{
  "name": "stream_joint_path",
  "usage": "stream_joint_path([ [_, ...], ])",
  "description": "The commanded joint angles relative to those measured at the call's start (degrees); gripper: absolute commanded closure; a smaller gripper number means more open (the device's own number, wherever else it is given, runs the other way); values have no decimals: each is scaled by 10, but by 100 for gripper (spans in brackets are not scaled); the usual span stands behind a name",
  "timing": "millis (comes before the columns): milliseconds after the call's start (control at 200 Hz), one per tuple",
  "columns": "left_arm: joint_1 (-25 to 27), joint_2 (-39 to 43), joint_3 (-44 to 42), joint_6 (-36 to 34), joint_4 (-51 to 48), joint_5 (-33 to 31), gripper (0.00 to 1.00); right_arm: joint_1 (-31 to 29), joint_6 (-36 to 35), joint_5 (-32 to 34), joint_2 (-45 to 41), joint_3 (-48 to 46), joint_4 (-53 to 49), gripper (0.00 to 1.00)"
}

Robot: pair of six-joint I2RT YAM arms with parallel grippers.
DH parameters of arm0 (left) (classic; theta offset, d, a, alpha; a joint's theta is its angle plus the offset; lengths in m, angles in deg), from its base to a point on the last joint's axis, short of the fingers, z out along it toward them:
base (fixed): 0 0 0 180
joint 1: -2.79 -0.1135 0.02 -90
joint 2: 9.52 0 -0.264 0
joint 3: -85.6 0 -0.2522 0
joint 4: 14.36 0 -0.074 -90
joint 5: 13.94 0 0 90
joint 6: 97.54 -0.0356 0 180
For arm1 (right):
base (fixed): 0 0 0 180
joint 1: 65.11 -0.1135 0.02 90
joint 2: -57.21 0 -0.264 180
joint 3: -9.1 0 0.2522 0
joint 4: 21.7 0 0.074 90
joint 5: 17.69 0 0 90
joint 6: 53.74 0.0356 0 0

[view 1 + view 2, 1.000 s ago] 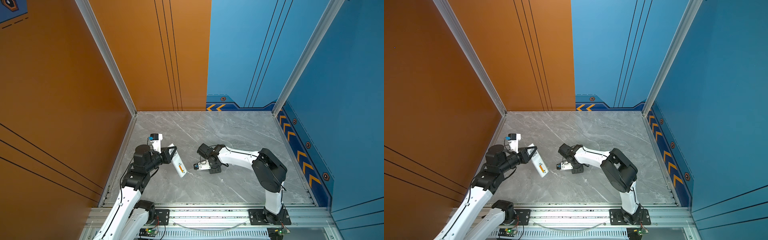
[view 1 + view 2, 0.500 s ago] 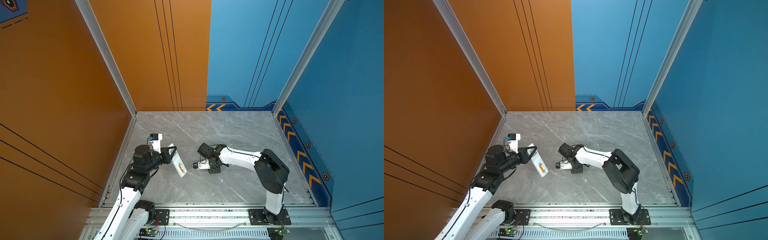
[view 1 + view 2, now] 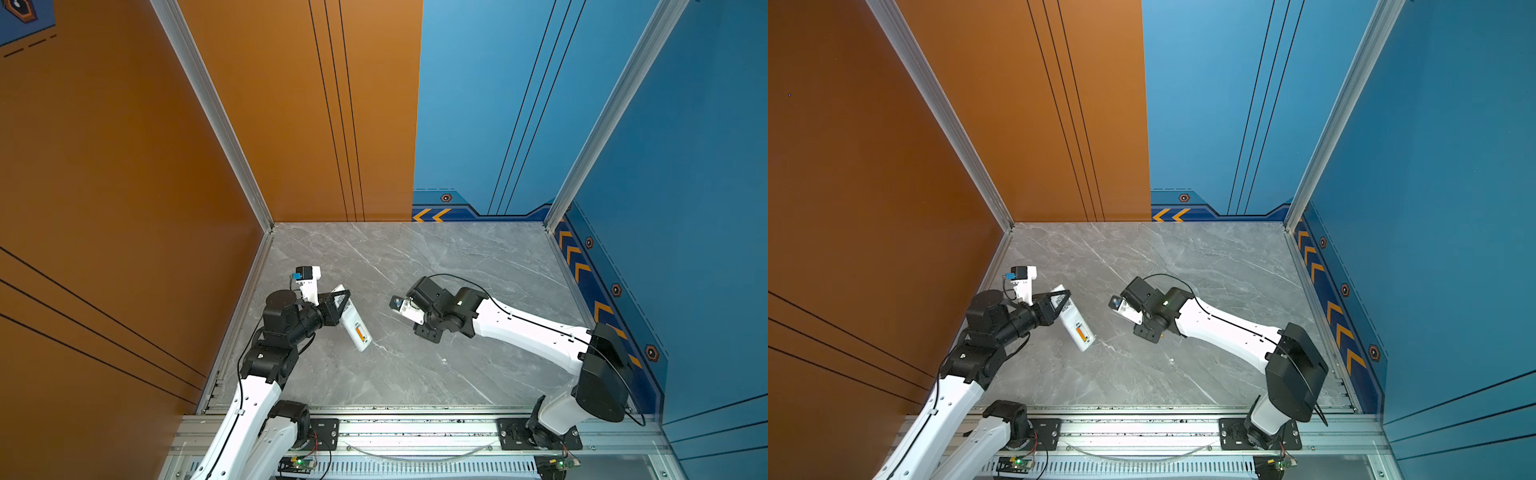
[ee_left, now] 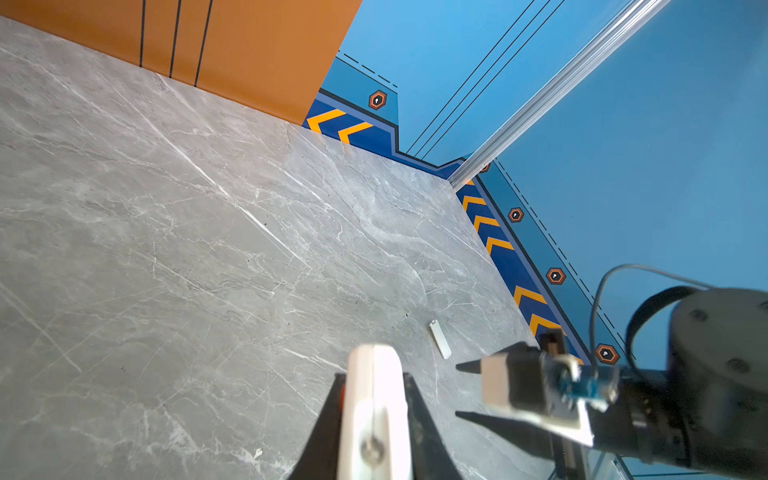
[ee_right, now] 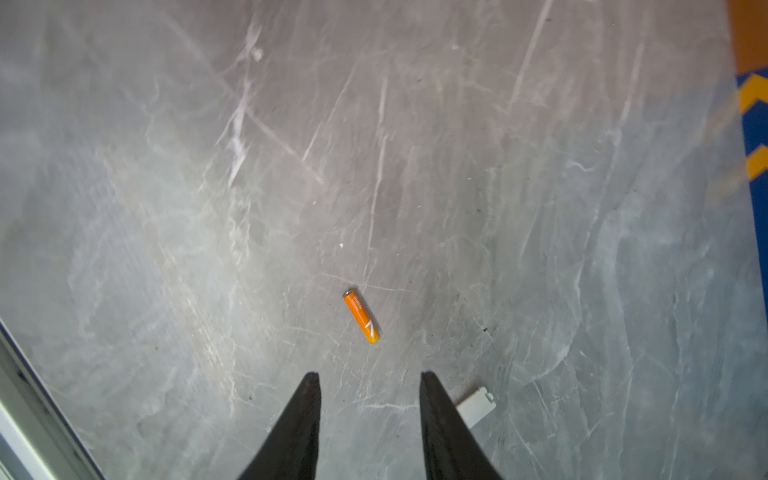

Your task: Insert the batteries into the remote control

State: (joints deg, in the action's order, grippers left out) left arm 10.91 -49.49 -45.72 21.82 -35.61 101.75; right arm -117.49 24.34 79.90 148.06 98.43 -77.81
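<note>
Grey marble table (image 5: 540,166): battery (image 5: 361,316) lies w/ right fingers (image 5: 309,399) parted nearby.

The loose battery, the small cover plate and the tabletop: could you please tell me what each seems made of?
Battery: glossy orange wrap, apparently over metal; a dull metallic tip shows.
Cover plate: matte pale plastic, seemingly moulded with a small tab.
Tabletop: grey marble-look surface with white veins; stone or printed laminate, unclear.

A grey marble-patterned table (image 3: 415,374) fills the cell, walled by orange panels (image 3: 291,104) and blue panels (image 3: 478,104) with yellow chevrons (image 3: 432,215) along their base, and a small pale cover plate (image 5: 477,406) lies flat on the table.
</note>
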Motion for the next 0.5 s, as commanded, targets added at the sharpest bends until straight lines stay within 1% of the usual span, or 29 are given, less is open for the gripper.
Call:
stream_joint_path([
  [0, -6, 16, 2, -5, 11, -6, 100, 16, 247, 44, -4, 66, -70, 59],
  [30, -6, 16, 3, -7, 8, -9, 100, 22, 291, 49, 0, 83, -90, 56],
  [55, -5, 18, 5, -9, 6, -12, 100, 26, 330, 53, 3, 95, -105, 51],
  [100, -1, 21, 8, -12, 1, -19, 100, 38, 393, 39, 8, 110, -126, 45],
  [180, 6, 32, 15, -23, -18, -40, 100, 48, 480, 17, 16, 127, -149, 36],
  [235, 10, 40, 21, -33, -28, -57, 100, 47, 530, 2, 19, 124, -150, 31],
  [270, 13, 46, 22, -37, -51, -66, 100, 47, 569, -7, 20, 116, -150, 29],
  [345, 18, 56, 23, -40, -59, -83, 100, 45, 661, -26, 20, 87, -141, 26],
  [496, 26, 70, 24, -48, -72, -105, 100, 45, 849, -70, 27, 34, -132, 29],
])
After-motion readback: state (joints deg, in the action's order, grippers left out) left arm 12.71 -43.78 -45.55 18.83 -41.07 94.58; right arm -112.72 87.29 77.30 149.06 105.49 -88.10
